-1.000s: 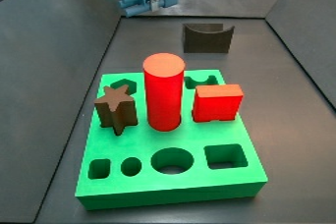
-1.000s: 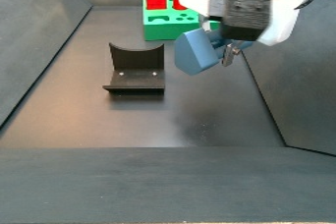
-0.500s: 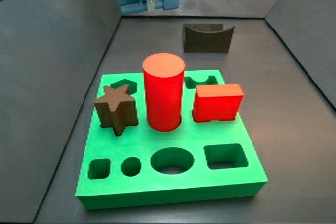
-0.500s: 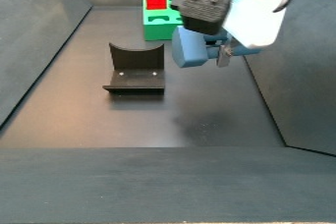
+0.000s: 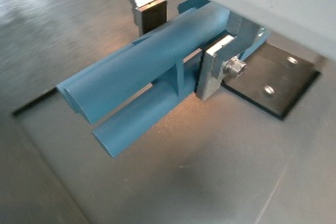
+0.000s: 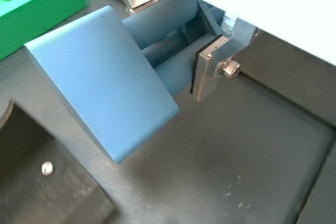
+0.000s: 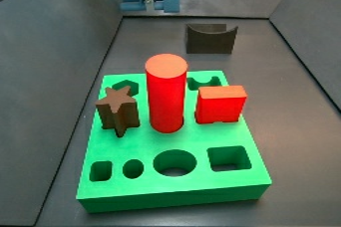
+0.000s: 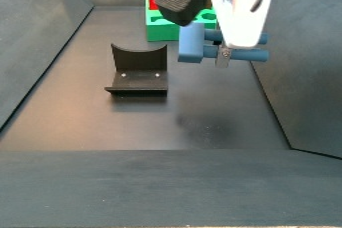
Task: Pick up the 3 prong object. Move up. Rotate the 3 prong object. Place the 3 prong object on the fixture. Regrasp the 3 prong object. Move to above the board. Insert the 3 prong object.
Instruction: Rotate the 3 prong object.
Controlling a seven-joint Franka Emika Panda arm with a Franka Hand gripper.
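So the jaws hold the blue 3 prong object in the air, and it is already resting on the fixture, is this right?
Not quite. The gripper does hold the 3 prong object in the air, but the piece is not resting on the fixture. A side view shows it raised above the floor and off to the fixture's side, apart from it, and the fixture's notch is empty.

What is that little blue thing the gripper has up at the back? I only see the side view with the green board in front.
Observer: The 3 prong object. In both wrist views the gripper is shut on it, one finger on each side.
Operator: Is it sitting on the fixture?
Observer: No. In a side view it hangs in the air beside the fixture, not touching it.
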